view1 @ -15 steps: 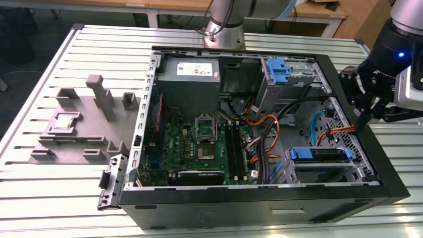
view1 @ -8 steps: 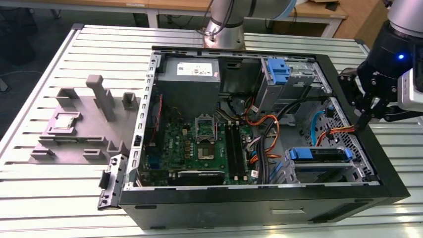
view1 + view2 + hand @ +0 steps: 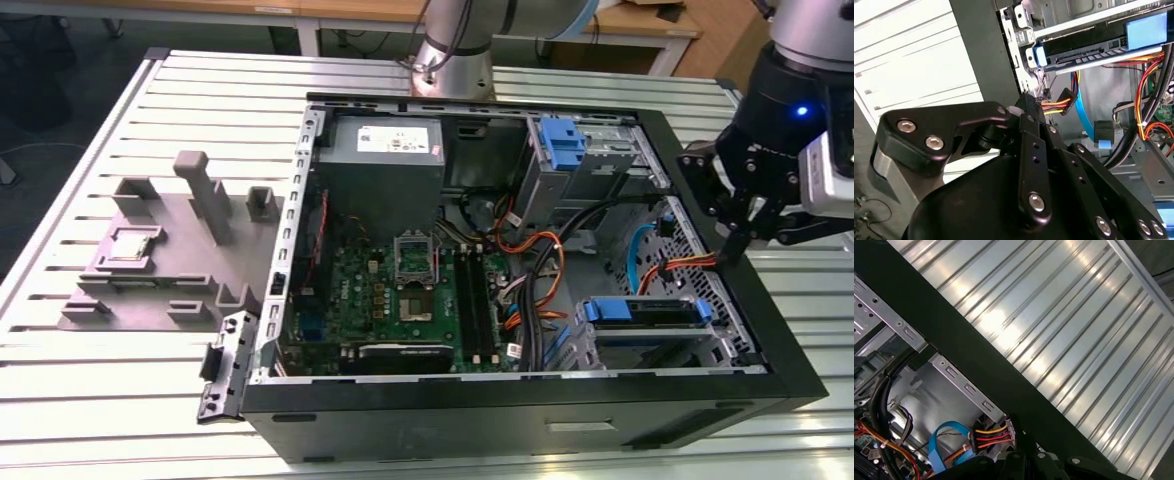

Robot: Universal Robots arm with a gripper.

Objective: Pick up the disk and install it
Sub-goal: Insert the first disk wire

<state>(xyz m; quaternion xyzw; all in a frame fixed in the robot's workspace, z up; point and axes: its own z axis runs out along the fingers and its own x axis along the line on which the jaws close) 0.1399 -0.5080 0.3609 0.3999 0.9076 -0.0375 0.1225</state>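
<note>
You had the hand (image 3: 737,248) drawn narrow over the case's edge, tips beside the power plug (image 3: 1066,101), pinching it or not I couldn't tell, likely because the disk (image 3: 642,312) sat in its cage (image 3: 650,352), ports toward the hand.

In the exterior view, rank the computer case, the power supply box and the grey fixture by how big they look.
Largest: computer case.
Next: grey fixture, spread out beside the case.
Smallest: power supply box. It sits farther back, inside the case, so its true size is unsure.
</note>
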